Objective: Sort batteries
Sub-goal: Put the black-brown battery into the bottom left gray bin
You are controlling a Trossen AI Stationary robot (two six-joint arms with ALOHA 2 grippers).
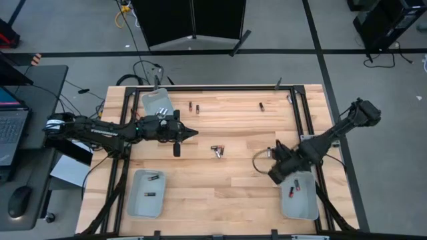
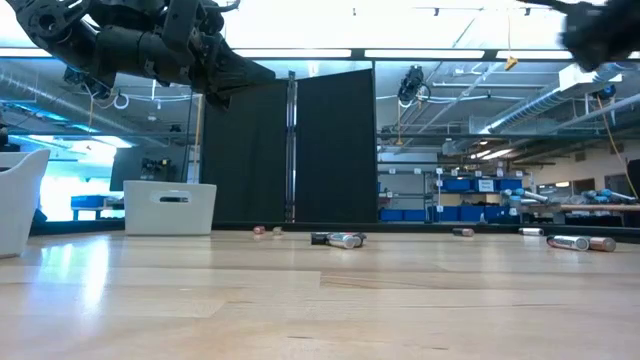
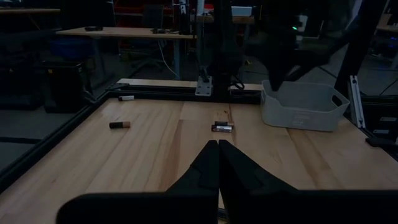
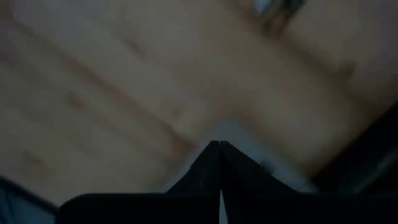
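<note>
A: status on grippers?

B: left gripper [image 1: 193, 134] up over the worktop [image 1: 220, 193] mid-left, fingers [image 3: 208, 168] pressed together, nothing btwn them. Right gripper [image 1: 273, 177] at the near-right tray [image 1: 303, 207], just over its inner rim, fingers [image 4: 217, 152] also closed tight, empty as far as I can see.

A: batteries?

B: scattered. Three batteries [image 1: 217, 151] mid-worktop, just ahead of the left fingertips and slightly to the side, well apart from the right ones. Same three show in low view [image 2: 338, 239] lying flat, touching or nearly so. Two more batteries at the far edge [image 1: 193, 107], beyond the left fingers. Single dark cell [image 1: 261, 105] further along the far edge, away from both.

A: in trays?

B: two cells [image 1: 293, 191] in the near-right tray, right beside the right fingers. Two cells [image 1: 152, 185] in the near-left tray [image 1: 133, 200], behind and below the left arm. Far-left tray [image 1: 155, 101] sits just beside the left wrist; a small mark inside it, can't tell what it is.
</note>
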